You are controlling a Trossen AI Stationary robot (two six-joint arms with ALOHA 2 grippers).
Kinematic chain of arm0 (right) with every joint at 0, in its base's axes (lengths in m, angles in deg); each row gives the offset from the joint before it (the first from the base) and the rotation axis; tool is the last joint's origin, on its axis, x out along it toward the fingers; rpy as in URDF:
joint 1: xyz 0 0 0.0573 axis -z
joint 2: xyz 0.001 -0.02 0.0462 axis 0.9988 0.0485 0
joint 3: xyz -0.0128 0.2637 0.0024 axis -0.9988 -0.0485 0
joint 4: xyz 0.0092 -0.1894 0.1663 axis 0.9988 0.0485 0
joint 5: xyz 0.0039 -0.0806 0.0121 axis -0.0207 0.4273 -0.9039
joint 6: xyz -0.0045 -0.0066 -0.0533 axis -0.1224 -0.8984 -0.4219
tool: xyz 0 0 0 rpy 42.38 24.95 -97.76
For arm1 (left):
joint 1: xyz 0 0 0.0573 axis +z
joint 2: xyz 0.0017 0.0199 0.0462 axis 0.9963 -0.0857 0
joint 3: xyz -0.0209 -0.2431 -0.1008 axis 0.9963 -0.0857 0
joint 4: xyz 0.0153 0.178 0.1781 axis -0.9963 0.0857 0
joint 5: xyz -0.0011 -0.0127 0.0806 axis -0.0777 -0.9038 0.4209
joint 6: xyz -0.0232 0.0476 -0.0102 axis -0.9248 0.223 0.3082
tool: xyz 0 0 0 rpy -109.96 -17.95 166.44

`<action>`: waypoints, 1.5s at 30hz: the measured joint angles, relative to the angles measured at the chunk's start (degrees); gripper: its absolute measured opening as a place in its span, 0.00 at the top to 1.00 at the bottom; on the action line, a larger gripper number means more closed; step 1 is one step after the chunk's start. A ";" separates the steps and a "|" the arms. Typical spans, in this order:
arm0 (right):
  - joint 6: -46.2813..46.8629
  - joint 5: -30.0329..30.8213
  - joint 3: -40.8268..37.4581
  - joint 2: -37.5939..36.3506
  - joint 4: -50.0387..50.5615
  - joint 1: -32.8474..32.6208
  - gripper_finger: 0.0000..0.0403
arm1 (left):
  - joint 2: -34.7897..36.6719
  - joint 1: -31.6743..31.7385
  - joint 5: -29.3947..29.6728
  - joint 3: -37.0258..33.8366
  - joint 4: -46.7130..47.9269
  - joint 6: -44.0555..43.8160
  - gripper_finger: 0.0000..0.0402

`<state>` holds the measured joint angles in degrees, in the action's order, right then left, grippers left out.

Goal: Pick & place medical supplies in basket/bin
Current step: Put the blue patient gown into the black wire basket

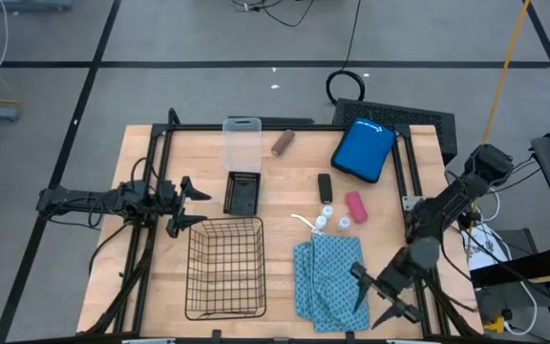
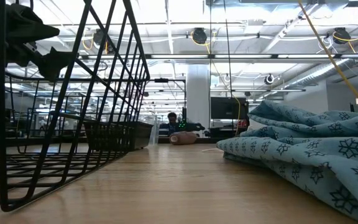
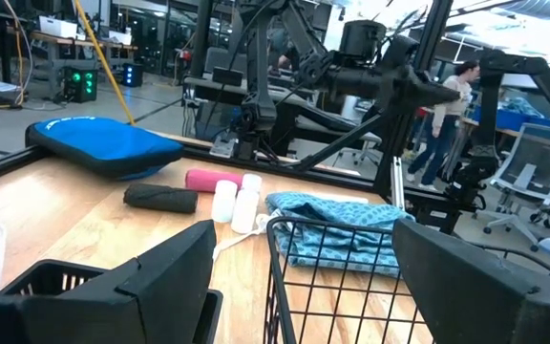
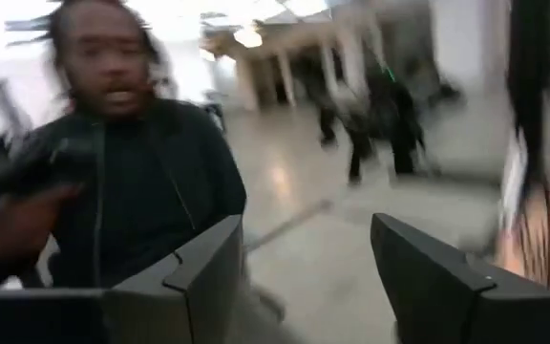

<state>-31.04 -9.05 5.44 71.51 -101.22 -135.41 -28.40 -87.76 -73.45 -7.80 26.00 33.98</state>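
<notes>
Basket (image 1: 225, 268) seen empty at table's 7 o'clock. Teal cloth (image 1: 327, 279) laid at its 3 o'clock. Right gripper (image 1: 382, 301) spread apart beside cloth, nothing held. Left gripper (image 1: 191, 204) spread apart at basket's 11 o'clock.

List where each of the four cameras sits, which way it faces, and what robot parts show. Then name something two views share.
High: overhead, straight down; both arms, basket, teal cloth.
Low: table height, facing the room; basket wire, cloth; left gripper seen.
Left wrist: behind the open left gripper, facing across the table.
Right wrist: behind the open right gripper, facing a person off the table.
Shared: high and left wrist show the pink roll.
</notes>
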 joint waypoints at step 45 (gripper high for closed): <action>97.23 19.38 -14.16 0.13 41.64 -5.64 0.50 | 0.00 0.00 0.00 0.00 0.04 0.01 0.19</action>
<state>66.19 10.33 -8.73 71.64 -59.58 -141.05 -28.40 -87.76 -73.45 -7.80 26.04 33.99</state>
